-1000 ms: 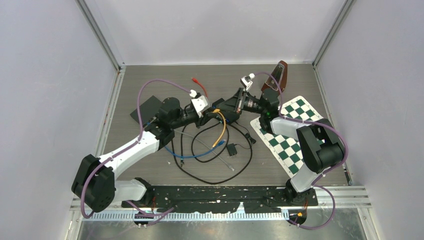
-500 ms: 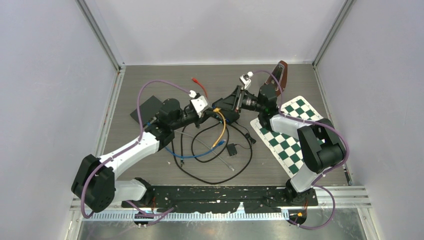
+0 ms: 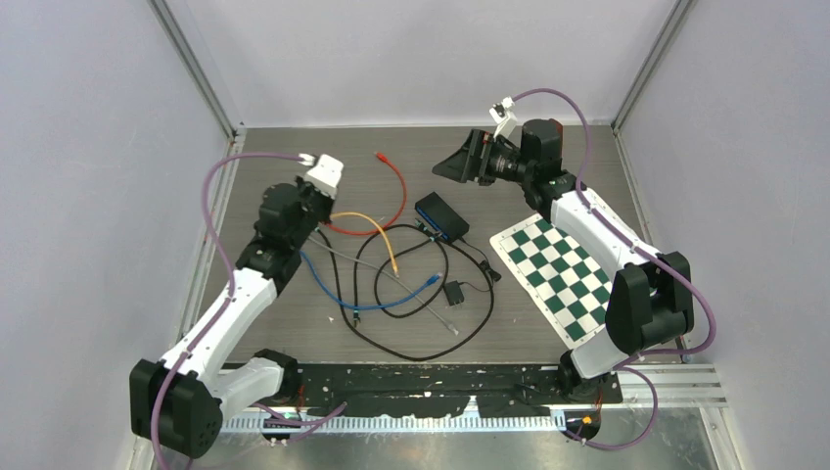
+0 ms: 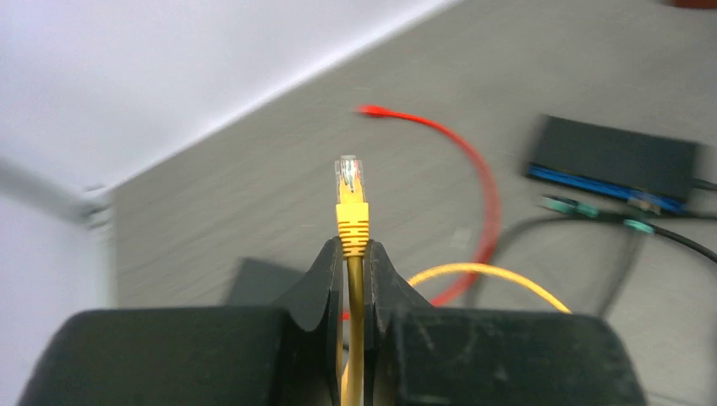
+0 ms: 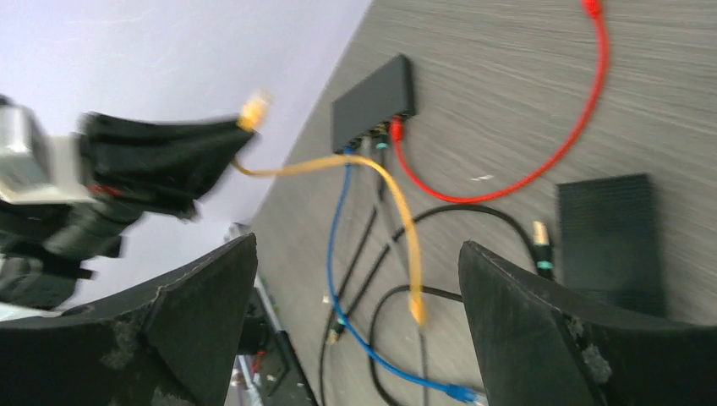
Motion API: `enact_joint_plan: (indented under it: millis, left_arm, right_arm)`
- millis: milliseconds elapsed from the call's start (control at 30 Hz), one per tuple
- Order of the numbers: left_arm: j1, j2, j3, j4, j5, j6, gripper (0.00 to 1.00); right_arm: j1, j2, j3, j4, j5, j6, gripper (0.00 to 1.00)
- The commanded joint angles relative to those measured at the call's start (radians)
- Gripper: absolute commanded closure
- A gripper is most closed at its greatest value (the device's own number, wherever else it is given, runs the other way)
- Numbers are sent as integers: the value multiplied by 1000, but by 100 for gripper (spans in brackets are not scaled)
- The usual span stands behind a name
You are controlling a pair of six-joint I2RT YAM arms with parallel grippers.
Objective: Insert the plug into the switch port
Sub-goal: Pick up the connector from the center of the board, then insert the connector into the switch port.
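Left gripper (image 4: 356,254) clamps yellow plug (image 4: 351,203), well apart from switch (image 4: 615,156).

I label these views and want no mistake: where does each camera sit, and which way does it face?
Top: above, behind the arm bases, looking down at the table; both arms show.
Left wrist: on the left arm, facing along its own left gripper, shut on the yellow cable.
Right wrist: on the right arm, facing the switch through its own open right gripper.
Shared: both wrist views show switch and yellow cable.
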Motion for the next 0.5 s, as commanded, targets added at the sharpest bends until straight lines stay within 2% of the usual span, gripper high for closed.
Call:
enact_joint_plan:
  millis: [0,67,133,233,300,367,467]
  left_arm:
    - [106,-74,142,-15,-273,167,100]
    - [132,-50,231,-47,-315,205,100]
    - [137,-24,286,-47,-293,235,100]
    - [136,18,288,-12,-109,165,100]
    - [136,45,228,20,17,38,100]
    - [136,55,106,133,84,-93,100]
    - [79,61,-63,250,51,-163,100]
  right_arm:
    - [-5,-9,117,-275,181,-223,5]
    - [-4,-8,155,-365,276,-286,5]
    - [-4,-10,174,-423,345,-346,5]
    - [-11,27,182,-426,374,-399,4]
    - [-34,95,217,-450,363,-418,5]
    - [-39,173,272,-502,362,-459,4]
    - [-39,249,312,-534,360,-515,2]
